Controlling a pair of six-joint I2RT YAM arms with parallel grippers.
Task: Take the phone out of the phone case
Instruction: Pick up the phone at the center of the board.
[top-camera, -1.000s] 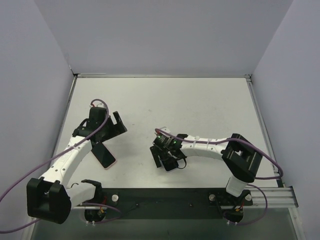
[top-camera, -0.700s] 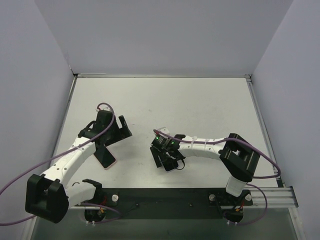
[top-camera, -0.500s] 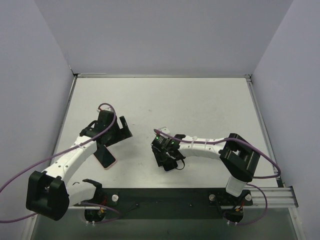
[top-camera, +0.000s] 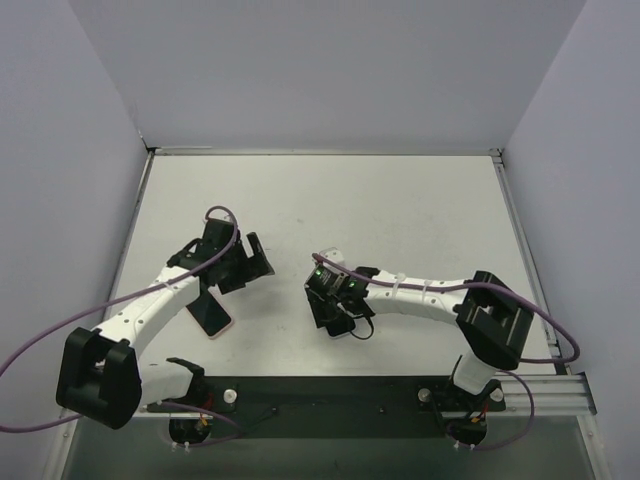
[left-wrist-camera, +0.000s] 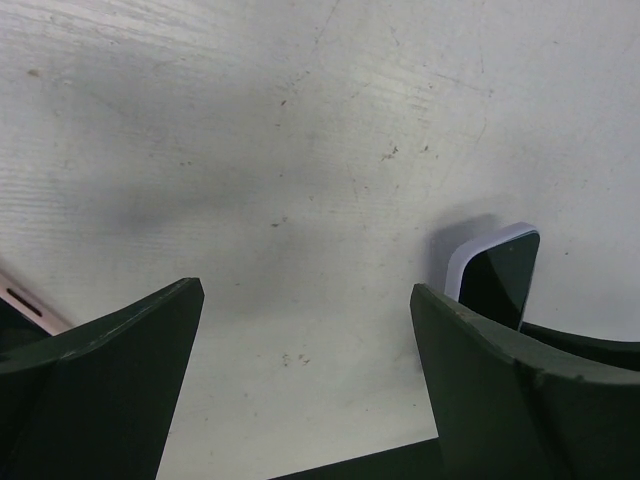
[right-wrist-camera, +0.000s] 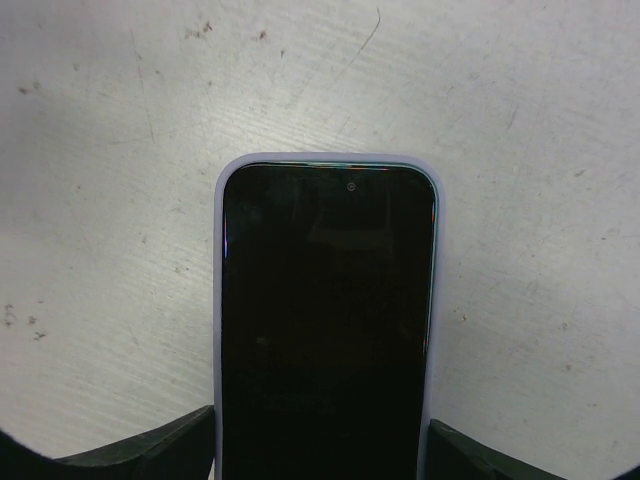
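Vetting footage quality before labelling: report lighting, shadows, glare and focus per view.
Top external: even diffuse light, sharp, soft shadows on the table. Left wrist: the left gripper looms dark and slightly soft; a broad faint shadow crosses the table. Right wrist: phone sharp, screen black with faint reflections, no harsh glare.

We record a black screen on the phone (right-wrist-camera: 325, 330), set in a pale lilac phone case (right-wrist-camera: 330, 159). Table (right-wrist-camera: 100, 200) white, flecked with dark scuffs. Left arm (top-camera: 150, 305) and right arm (top-camera: 415, 293) white, joints black; cable (top-camera: 219, 209) purple.
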